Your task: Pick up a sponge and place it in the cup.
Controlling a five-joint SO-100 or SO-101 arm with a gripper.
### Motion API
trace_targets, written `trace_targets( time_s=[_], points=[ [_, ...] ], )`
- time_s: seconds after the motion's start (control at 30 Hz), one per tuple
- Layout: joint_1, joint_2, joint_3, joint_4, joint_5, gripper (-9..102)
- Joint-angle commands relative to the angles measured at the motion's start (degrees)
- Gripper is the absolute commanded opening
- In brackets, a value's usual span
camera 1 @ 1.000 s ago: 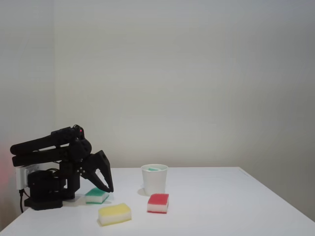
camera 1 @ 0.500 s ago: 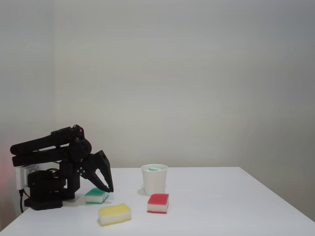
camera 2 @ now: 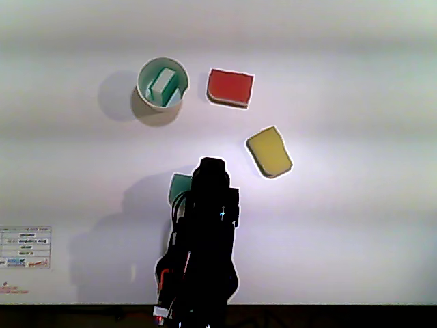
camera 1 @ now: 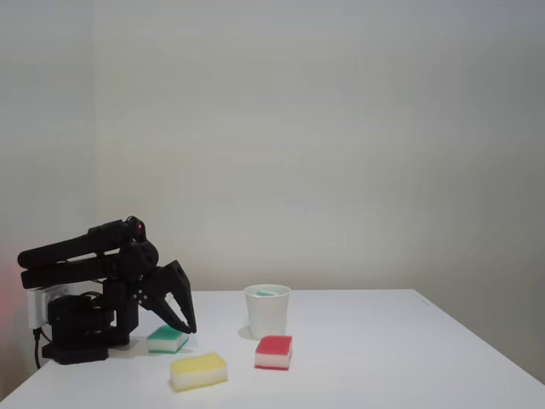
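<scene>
While my arm (camera 1: 85, 256) rests folded low at the left of the fixed view, the white table (camera 1: 383, 358) lies wide under everything. My gripper (camera 1: 174, 317) hangs with its tips down, just above the green sponge (camera 1: 167, 339), and its two fingers are closed with nothing between them.

From the other view, my arm (camera 2: 205, 246) covers most of that green sponge (camera 2: 179, 186). The cup (camera 2: 143, 92) stands upright, well apart from my gripper, and the sponge (camera 2: 162, 83) is already inside it, leaning on its side. I think the job is done.

Beside the cup sits the red sponge (camera 2: 231, 87), and the yellow sponge (camera 2: 269, 151) is nearer to me.

I guess the sponge is soft, light and squashy, so it will not break or slip. If I had to take it again, I would pinch its two long sides. The paper cup looks light too, so a bump could tip it.
</scene>
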Motion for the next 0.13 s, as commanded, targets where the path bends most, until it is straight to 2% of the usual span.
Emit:
trace_targets(
  time_s=[0.0,0.1],
  points=[
    [-0.3,0.4,-0.2,5.0,-0.8,0],
    [-0.3,0.4,-0.2,5.0,-0.8,0]
  ],
)
